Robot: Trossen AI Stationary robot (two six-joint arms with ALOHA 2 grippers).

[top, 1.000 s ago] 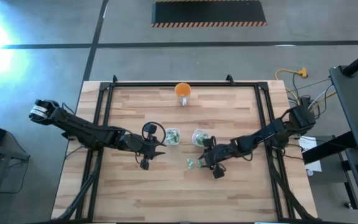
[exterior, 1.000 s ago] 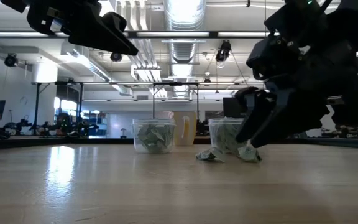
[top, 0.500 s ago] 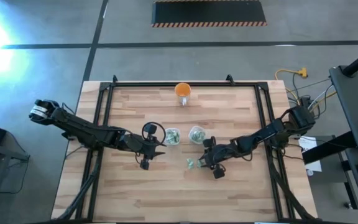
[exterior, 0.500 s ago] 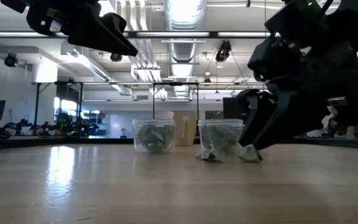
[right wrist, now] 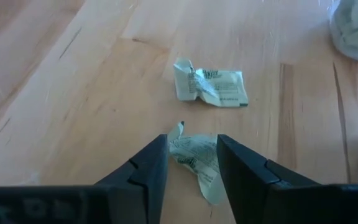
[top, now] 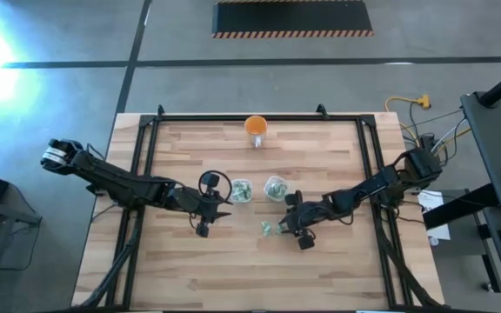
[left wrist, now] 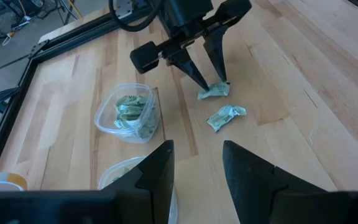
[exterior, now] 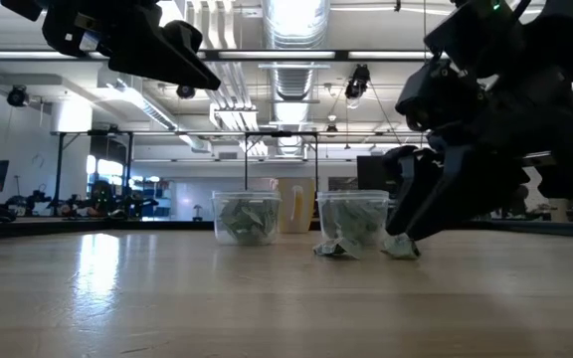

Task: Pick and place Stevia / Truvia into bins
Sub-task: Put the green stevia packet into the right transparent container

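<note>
Right wrist view: the right end effector (right wrist: 191,163), part-open, straddles a sachet (right wrist: 196,157) near the bin (right wrist: 357,28), grip unconfirmed, to lift it.

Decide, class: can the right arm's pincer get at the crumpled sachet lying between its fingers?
Probably yes. The right pincer is down at the table with open fingers on either side of the crumpled sachet; nothing lies between them.
</note>
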